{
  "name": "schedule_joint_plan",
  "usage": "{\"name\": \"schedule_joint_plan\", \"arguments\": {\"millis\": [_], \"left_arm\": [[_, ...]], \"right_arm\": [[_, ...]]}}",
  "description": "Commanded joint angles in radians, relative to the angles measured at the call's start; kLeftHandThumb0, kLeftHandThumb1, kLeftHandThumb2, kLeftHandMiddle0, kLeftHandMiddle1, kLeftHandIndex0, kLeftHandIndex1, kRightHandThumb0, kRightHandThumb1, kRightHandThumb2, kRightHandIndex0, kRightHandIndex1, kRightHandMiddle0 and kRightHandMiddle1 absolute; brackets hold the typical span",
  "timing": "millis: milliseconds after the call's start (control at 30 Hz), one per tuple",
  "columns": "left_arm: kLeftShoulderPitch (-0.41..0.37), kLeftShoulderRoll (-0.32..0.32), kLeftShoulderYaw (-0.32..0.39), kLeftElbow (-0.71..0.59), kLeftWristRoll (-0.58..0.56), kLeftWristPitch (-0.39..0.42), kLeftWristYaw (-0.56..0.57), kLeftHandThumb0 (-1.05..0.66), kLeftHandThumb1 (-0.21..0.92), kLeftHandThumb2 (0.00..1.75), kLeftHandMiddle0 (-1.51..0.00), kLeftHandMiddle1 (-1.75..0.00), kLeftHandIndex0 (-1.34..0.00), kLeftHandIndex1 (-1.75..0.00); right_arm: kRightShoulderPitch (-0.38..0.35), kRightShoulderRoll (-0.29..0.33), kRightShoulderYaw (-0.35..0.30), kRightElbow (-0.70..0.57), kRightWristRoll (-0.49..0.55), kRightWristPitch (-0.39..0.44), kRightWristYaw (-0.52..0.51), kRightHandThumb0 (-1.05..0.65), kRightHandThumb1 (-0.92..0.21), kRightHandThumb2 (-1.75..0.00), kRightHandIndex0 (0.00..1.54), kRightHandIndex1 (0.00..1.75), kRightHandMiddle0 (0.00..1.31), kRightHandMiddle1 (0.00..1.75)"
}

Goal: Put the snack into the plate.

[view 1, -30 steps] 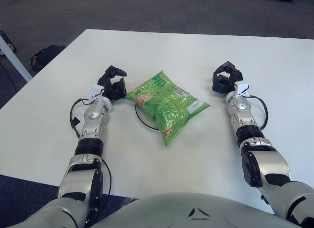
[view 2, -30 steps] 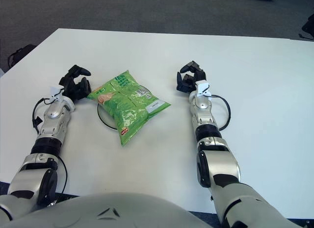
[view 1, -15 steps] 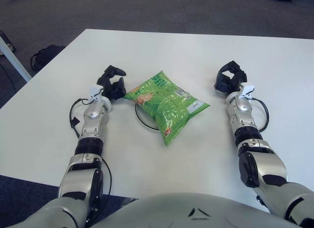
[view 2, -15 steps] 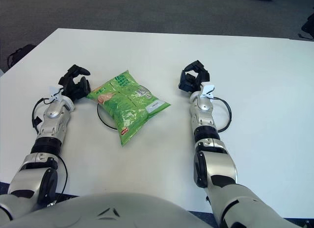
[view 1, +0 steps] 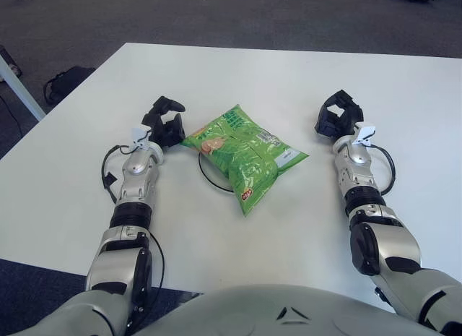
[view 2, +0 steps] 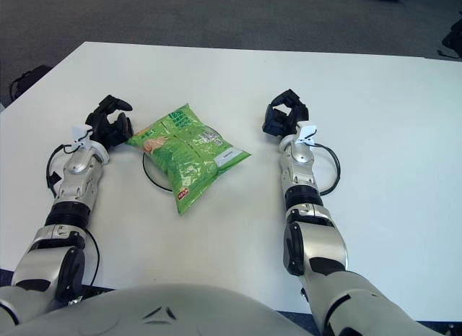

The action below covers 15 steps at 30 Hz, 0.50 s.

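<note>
A green snack bag (view 1: 244, 152) lies flat in the middle of the white table, covering most of a white plate with a dark rim (view 1: 207, 177); only the plate's left and near edge shows. My left hand (view 1: 164, 123) sits just left of the bag's left corner, fingers relaxed and holding nothing. My right hand (view 1: 337, 118) is well to the right of the bag, apart from it, fingers loosely curled and empty.
The white table (view 1: 274, 76) stretches far behind the bag and to both sides. Dark carpet lies beyond its edges. A black bag (view 1: 66, 82) sits on the floor to the left, next to a white table leg (view 1: 16, 79).
My right hand has drifted slightly right and away from the snack bag. The left hand and the bag have stayed put.
</note>
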Motion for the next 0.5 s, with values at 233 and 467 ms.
{"name": "schedule_joint_plan", "arguments": {"millis": [233, 467], "left_arm": [[0.071, -0.014, 0.0, 0.042, -0.007, 0.053, -0.014, -0.42, 0.51, 1.08, -1.11, -1.75, -0.46, -1.75], [0.072, -0.013, 0.007, 0.04, -0.009, 0.055, -0.015, -0.42, 0.5, 1.09, -1.13, -1.75, -0.47, -1.75]], "right_arm": [[0.072, 0.049, -0.01, 0.021, 0.026, 0.005, 0.007, -0.53, -0.19, -1.47, 1.14, 1.75, 0.72, 1.75], [0.074, 0.053, -0.011, 0.013, 0.028, 0.014, 0.018, -0.54, -0.18, -1.48, 1.13, 1.75, 0.73, 1.75]]}}
